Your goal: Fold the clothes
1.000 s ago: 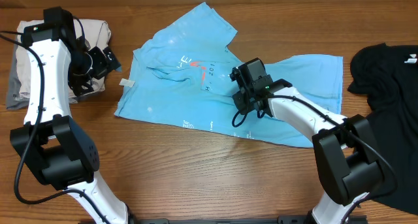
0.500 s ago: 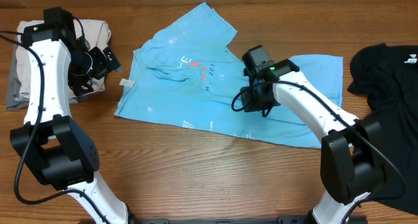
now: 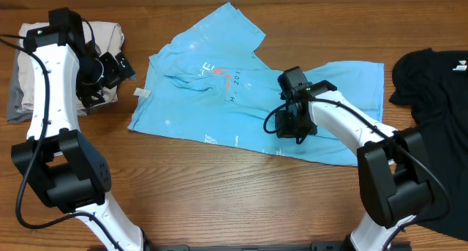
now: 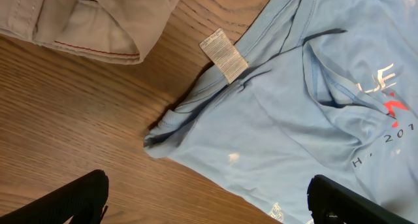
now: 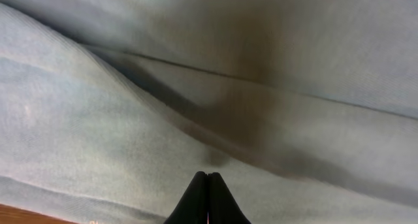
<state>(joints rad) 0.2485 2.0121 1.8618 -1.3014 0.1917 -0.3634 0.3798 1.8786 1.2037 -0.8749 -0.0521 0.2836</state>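
T-shirt (image 3: 183, 97): light blue, lying spread but rumpled across the upper middle of the overhead frame on the wooden surface (image 3: 219, 200). One sleeve points toward the top and the hem runs toward the lower right. It looks thin, soft and very light, so it should drape and bunch rather than hold any shape, and it may slide a little on the smooth wood. Seamed edges such as hem corners, sleeve ends or the collar near the white care label (image 4: 223, 54) seem the surest places to take hold.

The right tool (image 5: 208, 179) is pressed down on the cloth at centre right with its fingers closed tip to tip. Whether a fold is caught between them I cannot tell. The left tool (image 4: 209, 188) hangs wide open at the shirt's left edge, holding nothing, beside a folded beige garment (image 3: 108, 33). A black garment (image 3: 431, 75) lies at far right.
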